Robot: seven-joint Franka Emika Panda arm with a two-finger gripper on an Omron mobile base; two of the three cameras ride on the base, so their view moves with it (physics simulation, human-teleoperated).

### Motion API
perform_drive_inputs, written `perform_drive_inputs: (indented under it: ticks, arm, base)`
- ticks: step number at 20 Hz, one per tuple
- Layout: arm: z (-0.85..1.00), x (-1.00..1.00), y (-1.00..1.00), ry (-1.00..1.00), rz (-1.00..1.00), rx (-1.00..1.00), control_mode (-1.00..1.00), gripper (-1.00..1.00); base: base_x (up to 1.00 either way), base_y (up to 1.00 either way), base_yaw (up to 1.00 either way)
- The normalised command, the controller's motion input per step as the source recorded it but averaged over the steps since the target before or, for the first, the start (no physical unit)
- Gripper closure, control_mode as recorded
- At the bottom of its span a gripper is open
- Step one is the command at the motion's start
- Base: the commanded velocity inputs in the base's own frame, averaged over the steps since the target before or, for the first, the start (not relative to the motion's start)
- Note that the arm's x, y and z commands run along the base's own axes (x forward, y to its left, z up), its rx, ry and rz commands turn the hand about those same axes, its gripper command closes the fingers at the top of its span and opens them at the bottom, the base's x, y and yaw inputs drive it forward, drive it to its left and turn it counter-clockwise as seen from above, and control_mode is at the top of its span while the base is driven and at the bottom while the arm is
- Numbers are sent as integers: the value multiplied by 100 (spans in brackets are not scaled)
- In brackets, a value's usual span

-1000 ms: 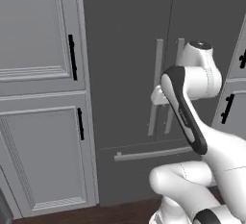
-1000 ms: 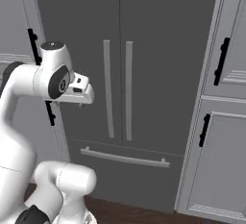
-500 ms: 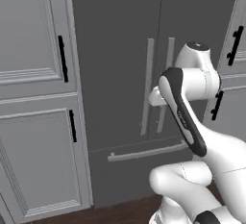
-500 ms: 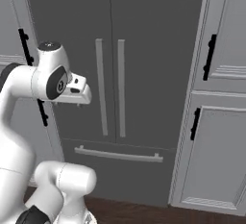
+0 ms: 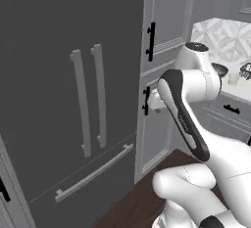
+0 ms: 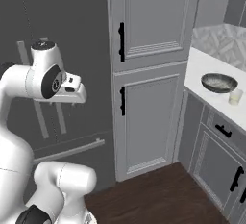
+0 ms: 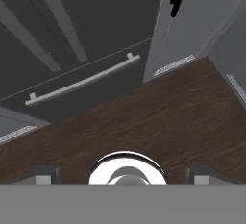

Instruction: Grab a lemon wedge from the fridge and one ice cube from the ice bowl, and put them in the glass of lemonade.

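the fridge (image 5: 59, 124) is dark grey with silver bar handles (image 5: 90, 100). the cabinets (image 6: 149, 74) are light grey, panelled, with black handles (image 6: 121, 42). below the claw (image 7: 122, 175) the floor (image 7: 158, 117) is dark brown wood grain. the ice bowl (image 6: 219, 82) is dark outside, speckled grey inside; the glass of lemonade (image 6: 235, 96) is pale yellowish.

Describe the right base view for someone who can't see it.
A white robot arm stands before a closed dark fridge. To the right, beside tall grey cabinets, a counter holds a bowl and a small glass.

My tabletop (image 6: 204, 69) carries the ice bowl (image 6: 219, 82), with the glass of lemonade (image 6: 235, 96) just beside it.
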Motion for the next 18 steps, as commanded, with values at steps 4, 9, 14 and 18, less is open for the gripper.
perform_drive_inputs:
  ticks: [4,9,14,18]
  arm:
    - [0,0,0,0,0,0,100,-100]
    - [0,0,0,0,0,0,100,-100]
    - [0,0,0,0,0,0,100,-100]
    - [0,0,0,0,0,0,100,-100]
  base:
    - [43,2,-67]
    - [43,-71,-14]
    - [67,-85,-31]
    - [99,-1,-49]
